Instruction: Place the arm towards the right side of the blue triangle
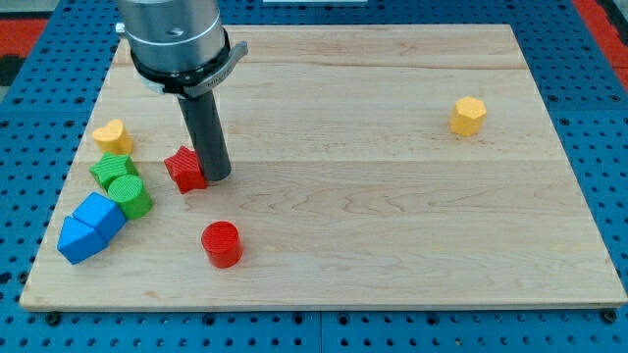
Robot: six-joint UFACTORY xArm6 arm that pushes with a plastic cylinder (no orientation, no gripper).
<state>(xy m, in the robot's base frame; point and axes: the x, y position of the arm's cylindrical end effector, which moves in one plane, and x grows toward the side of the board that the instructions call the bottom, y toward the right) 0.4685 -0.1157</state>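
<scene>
1. My tip, the lower end of the dark rod tool, has no jaws to spread or pinch; it touches the red star-shaped block.
2. The blue triangular block lies well toward the view's lower left, near the wooden table edge.
3. It touches the blue cube.

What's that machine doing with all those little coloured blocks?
A robot arm slides a dark rod across a wooden board to nudge blocks. My tip now sits against the right side of a red star block, up and to the right of the blue triangle at the view's lower left.
</scene>
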